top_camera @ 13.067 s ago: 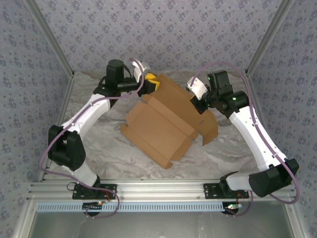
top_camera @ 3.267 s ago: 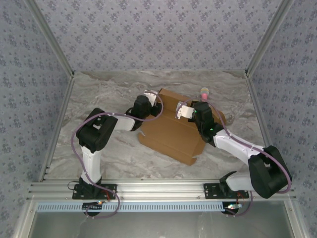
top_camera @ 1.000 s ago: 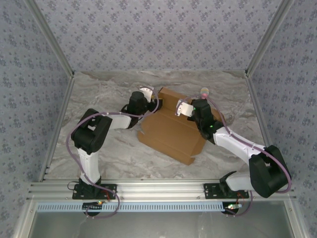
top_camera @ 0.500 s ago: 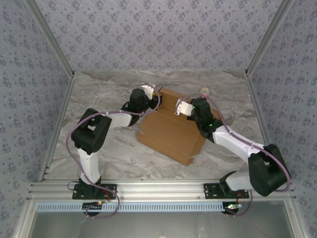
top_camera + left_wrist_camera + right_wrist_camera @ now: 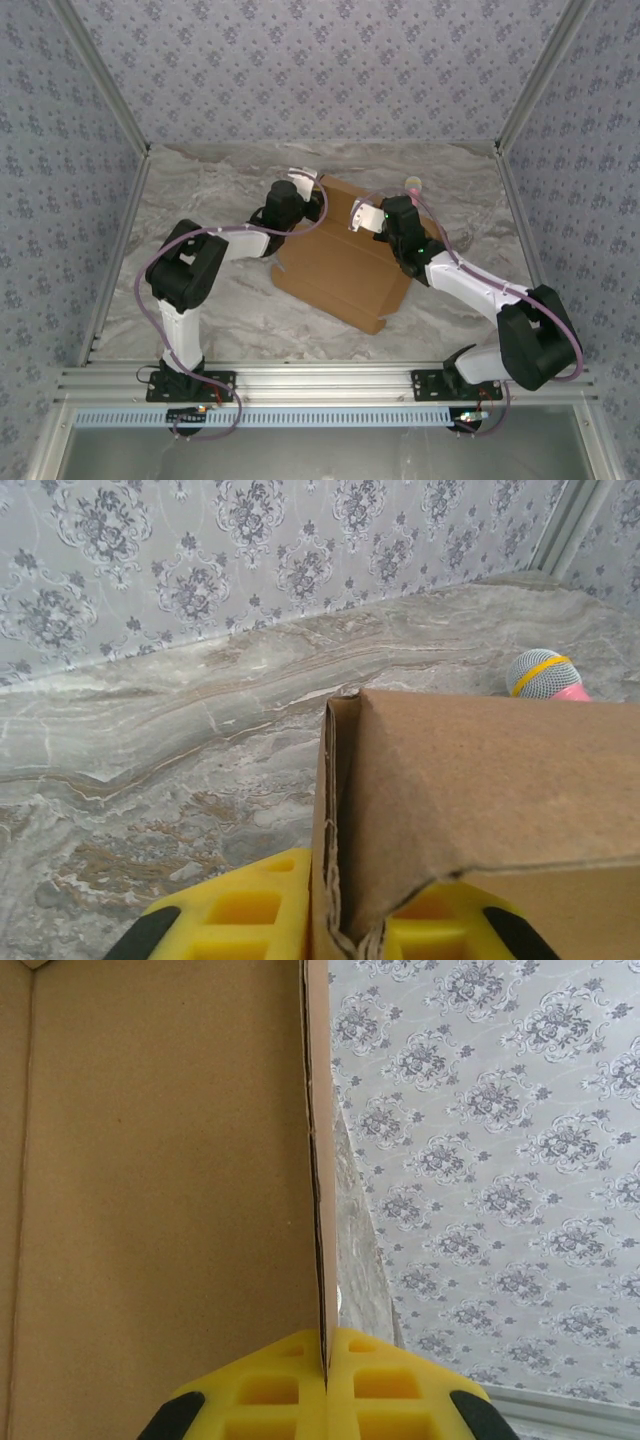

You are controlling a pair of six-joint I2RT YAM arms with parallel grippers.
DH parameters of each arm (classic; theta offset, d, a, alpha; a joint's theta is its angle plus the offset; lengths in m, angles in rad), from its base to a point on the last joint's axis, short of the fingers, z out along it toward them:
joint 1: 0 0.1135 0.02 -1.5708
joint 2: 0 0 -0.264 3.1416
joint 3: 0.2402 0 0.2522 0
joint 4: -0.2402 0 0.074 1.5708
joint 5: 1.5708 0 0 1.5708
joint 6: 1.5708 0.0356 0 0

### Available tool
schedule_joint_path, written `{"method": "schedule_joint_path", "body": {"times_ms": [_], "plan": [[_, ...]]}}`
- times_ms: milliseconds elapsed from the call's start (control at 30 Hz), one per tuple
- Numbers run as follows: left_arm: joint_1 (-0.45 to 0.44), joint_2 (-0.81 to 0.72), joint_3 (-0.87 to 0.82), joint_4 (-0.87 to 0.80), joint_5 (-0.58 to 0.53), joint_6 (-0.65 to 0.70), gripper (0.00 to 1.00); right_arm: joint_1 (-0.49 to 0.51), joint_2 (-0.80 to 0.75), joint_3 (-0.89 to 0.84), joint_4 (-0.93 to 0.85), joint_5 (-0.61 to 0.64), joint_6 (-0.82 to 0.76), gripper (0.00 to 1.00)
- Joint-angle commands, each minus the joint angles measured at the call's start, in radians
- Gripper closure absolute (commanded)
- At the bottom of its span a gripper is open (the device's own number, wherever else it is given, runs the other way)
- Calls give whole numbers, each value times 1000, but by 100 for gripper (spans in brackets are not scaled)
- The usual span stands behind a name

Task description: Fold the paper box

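Where the two arms meet over the middle of the table [image 5: 200, 290], the paper box [image 5: 340, 265] lies as a brown cardboard slab, turned at an angle, one corner pointing to the near edge and the opposite one to the back wall [image 5: 320, 70]. The left gripper [image 5: 316, 203] is at the box's far-left corner and the right gripper [image 5: 370, 218] is over its far edge, a little to the right of the other.

In the left wrist view the left gripper [image 5: 345, 930] has its yellow fingers [image 5: 240, 915] on either side of a folded cardboard corner of the paper box [image 5: 480, 770]. The doubled edge stands upright between them, pinched from both sides. The brown panel runs off to the right, and beyond its top edge lies a pink stick [image 5: 545, 675] with a grey round head and a yellow band, on the marbled table [image 5: 150, 780].

In the right wrist view the right gripper [image 5: 326, 1360] is clamped tight on a thin edge of the paper box [image 5: 150, 1160]. Its yellow fingers [image 5: 270, 1390] meet with only the single sheet between them. The cardboard fills the left half, and the patterned wall [image 5: 500, 1160] shows on the right.

From above, the pink stick [image 5: 412, 184] lies on the table just behind the right gripper, near the box's far-right corner.
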Motion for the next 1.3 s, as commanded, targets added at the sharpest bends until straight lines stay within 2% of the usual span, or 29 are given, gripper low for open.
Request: {"method": "schedule_joint_path", "body": {"times_ms": [0, 133, 300, 367, 533, 700, 800, 833, 933, 1267], "plan": [[-7, -5, -20, 73, -37, -8, 91, 10, 11, 7, -72, -2, 17, 86], [-8, -37, -51, 78, -88, 14, 96, 20, -28, 28, -97, -9, 97, 69], [-8, -72, -89, 78, -122, 38, 100, 39, -91, 48, -137, -34, 229, 53], [-7, -88, -106, 75, -133, 41, 100, 43, -119, 56, -173, -43, 284, 40], [-5, -139, -118, -14, -184, 29, 100, 53, -207, 83, -312, -68, 469, 28], [2, -182, -147, -57, -241, -11, 100, 45, -283, 142, -509, -94, 697, 21], [8, -197, -152, -94, -258, -40, 100, 9, -288, 194, -612, -137, 837, 20], [7, -201, -153, -100, -264, -49, 100, -7, -279, 208, -625, -156, 875, 16], [8, -206, -158, -104, -271, -67, 100, -50, -227, 261, -646, -156, 1017, 15], [8, -207, -141, -125, -274, -92, 100, -136, 3, 441, -747, -192, 1240, 17]]}}
